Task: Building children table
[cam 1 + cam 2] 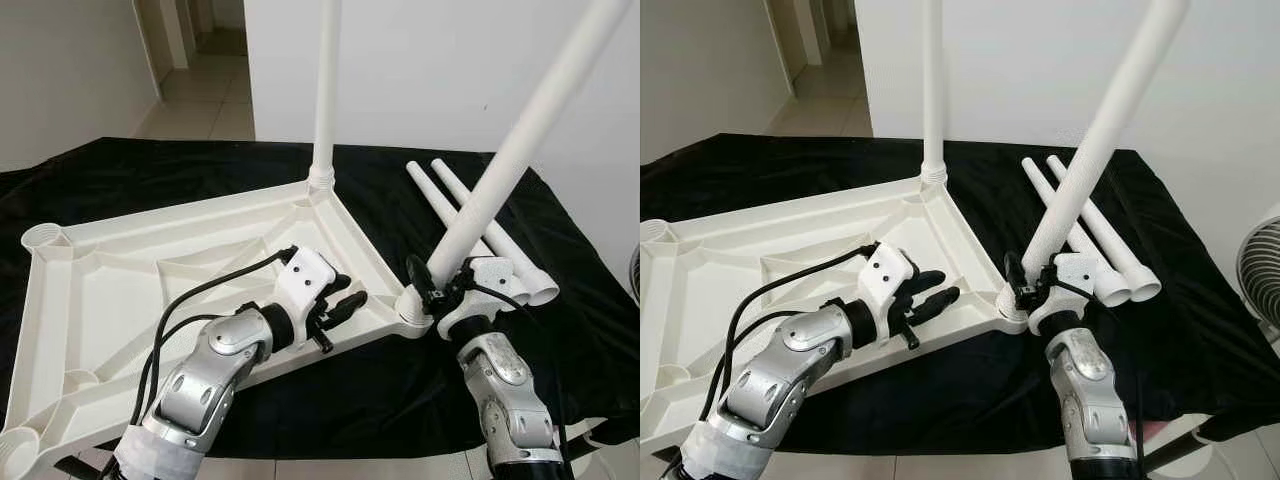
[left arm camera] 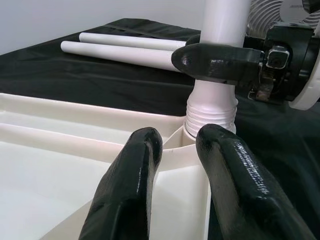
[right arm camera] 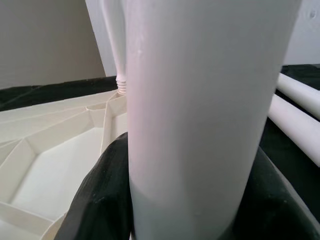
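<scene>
A white plastic tabletop (image 1: 120, 270) lies upside down on the black cloth. One white leg (image 1: 326, 90) stands upright in its far corner socket. A second leg (image 1: 520, 140) leans to the right from the near right corner socket (image 1: 412, 310), its threaded end (image 2: 210, 112) at the socket's mouth. My right gripper (image 1: 432, 282) is shut on this leg just above the socket, fingers (image 3: 100, 200) wrapped around it. My left gripper (image 1: 350, 292) is open, its fingertips (image 2: 140, 150) over the tabletop's rim just left of that socket. Two more legs (image 1: 470, 215) lie loose at the right.
The black cloth (image 1: 400, 400) covers the table to its front edge, just behind my arms. A fan (image 1: 1260, 265) stands off the right side. White walls rise behind the table, and a hallway (image 1: 205, 70) opens at the back left.
</scene>
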